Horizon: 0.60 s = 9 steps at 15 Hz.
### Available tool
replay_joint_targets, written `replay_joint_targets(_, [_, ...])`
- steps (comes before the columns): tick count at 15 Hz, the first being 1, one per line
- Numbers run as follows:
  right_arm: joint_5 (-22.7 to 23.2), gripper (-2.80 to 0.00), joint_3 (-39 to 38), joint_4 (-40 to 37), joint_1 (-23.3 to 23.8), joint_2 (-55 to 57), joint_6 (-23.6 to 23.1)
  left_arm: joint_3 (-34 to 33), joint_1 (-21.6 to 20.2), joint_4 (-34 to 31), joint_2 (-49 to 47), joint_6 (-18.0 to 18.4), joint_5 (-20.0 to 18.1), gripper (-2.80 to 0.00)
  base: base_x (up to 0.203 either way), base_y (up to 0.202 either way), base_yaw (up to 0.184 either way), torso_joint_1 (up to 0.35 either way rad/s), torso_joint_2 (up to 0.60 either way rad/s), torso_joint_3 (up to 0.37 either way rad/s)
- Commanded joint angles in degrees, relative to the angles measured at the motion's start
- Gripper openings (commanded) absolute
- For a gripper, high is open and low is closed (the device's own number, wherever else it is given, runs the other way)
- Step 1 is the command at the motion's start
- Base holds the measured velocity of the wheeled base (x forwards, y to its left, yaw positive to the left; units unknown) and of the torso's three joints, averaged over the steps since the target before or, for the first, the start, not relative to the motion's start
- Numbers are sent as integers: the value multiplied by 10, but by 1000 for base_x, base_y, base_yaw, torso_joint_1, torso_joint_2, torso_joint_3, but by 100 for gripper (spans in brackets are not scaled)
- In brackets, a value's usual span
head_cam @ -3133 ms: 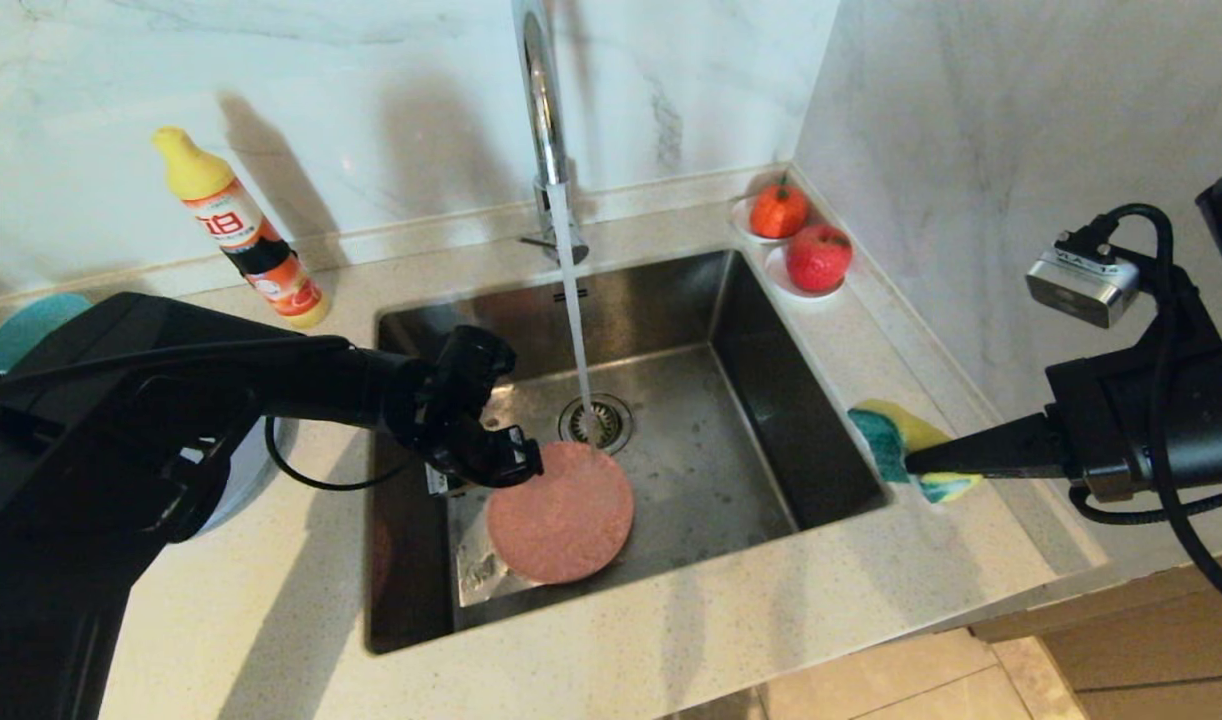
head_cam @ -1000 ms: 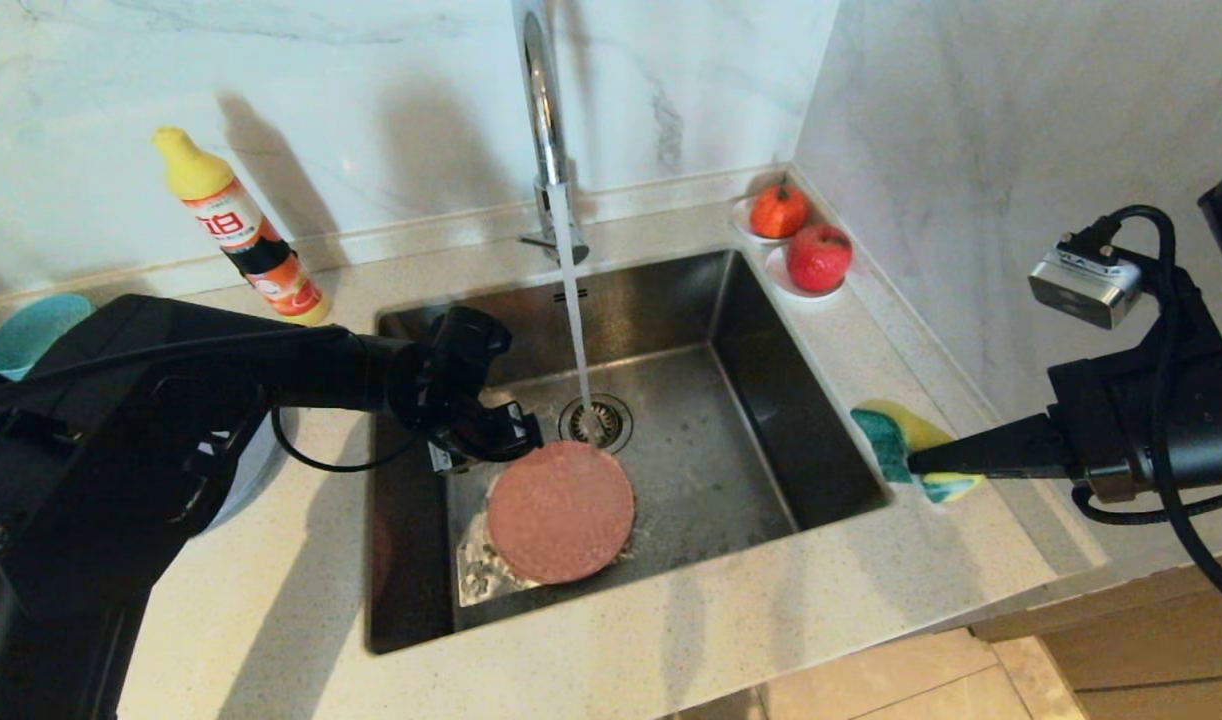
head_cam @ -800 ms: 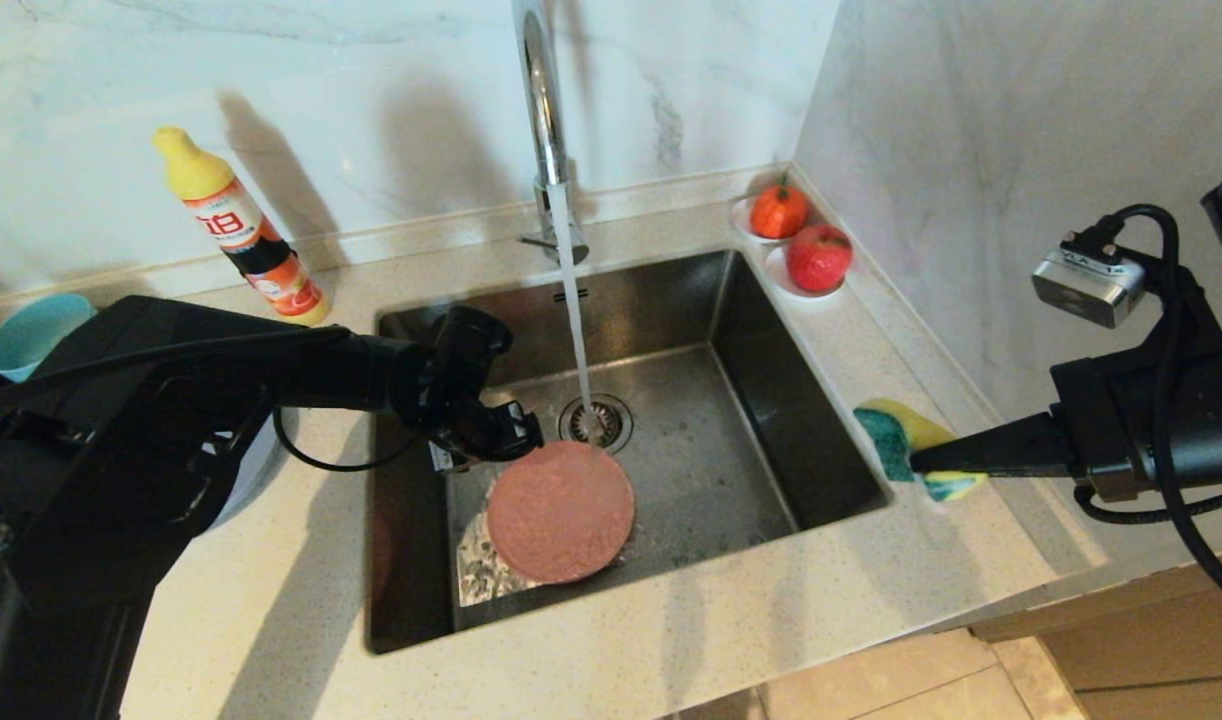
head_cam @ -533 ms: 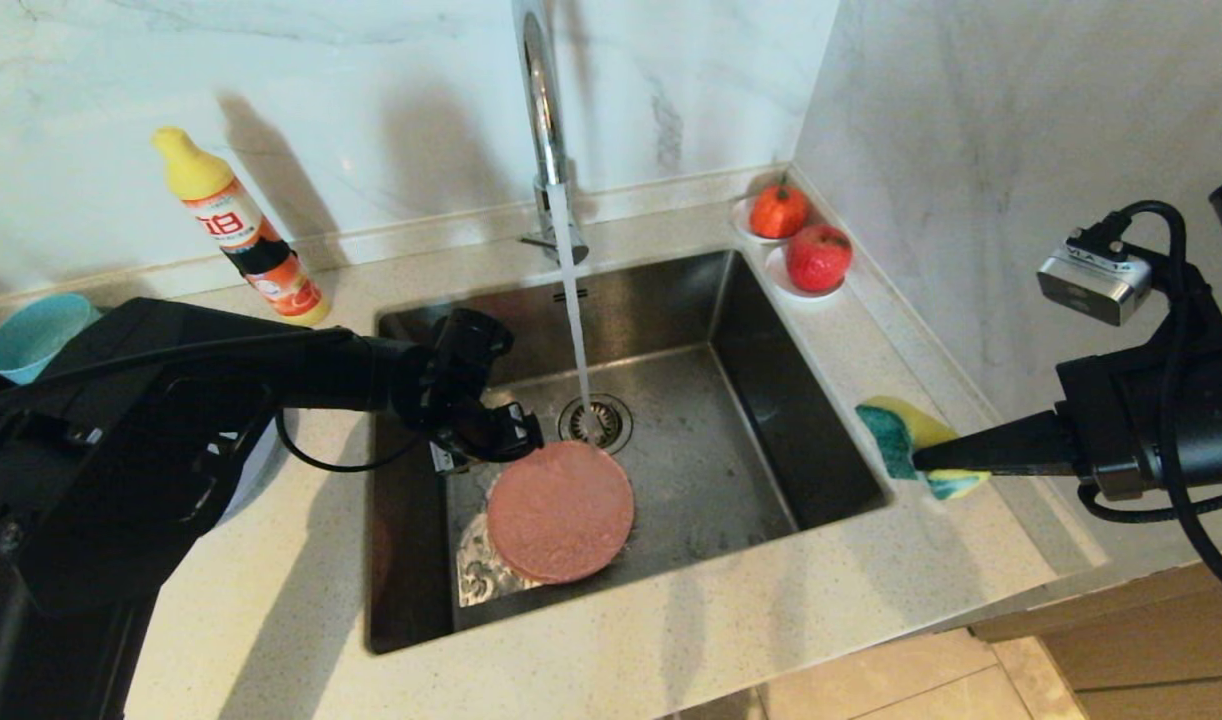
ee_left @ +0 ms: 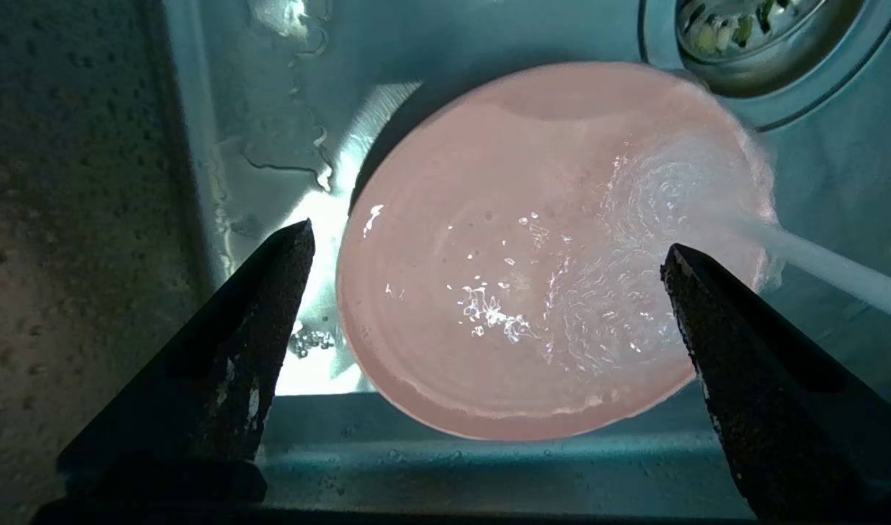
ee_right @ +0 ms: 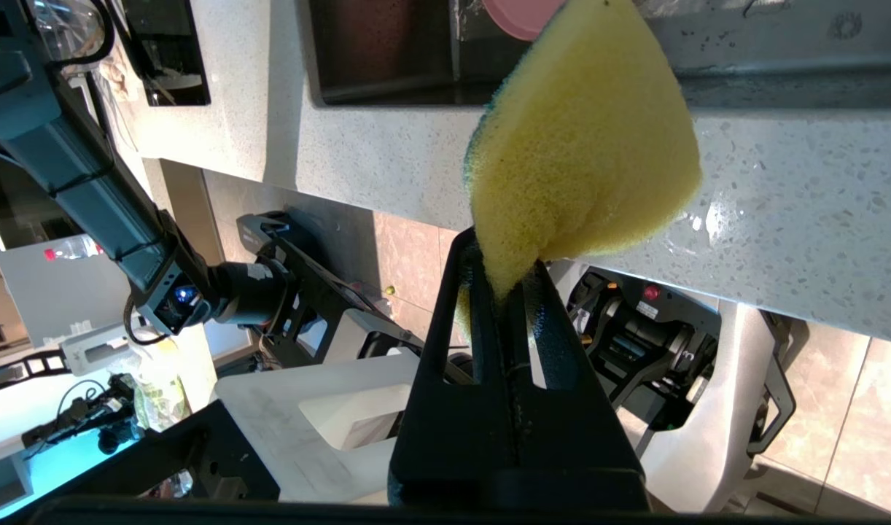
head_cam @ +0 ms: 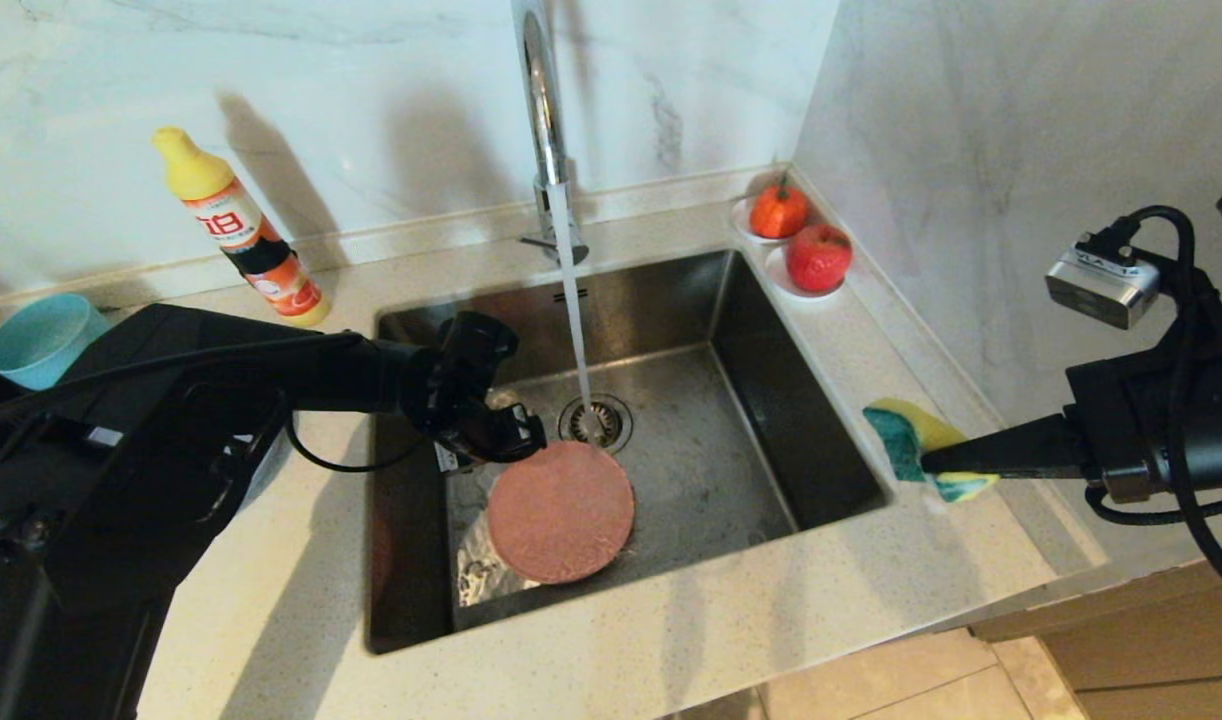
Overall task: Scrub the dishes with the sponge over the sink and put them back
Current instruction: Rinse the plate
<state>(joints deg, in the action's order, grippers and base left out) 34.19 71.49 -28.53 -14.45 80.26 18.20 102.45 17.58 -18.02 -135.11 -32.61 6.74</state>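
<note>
Pink plate lies flat on the sink floor at the front-left, rim touching the strainer drain, tap water striking its far edge. Left gripper hangs directly above the plate's left rim, jaws spread wide and empty — the plate sits between them in the wrist view. Being round, it presents no long axis; face up. Right gripper (well apart, over the worktop's right edge) is clamped on the sponge, green side facing the sink. Left arm is the nearer — judged next to lift
</note>
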Motion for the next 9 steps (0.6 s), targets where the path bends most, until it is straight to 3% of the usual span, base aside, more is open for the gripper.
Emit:
replay_joint_targets(1, [4,-280,-6,-1,6,0,-1,2,0,-3,-10,-2,2,0,0,0,0,0,0,0])
replay_joint_targets(9, [10,-280,-6,-1,7,2,-4,5,1,1,-34,-1,12,0,0,0,0,0,0,0])
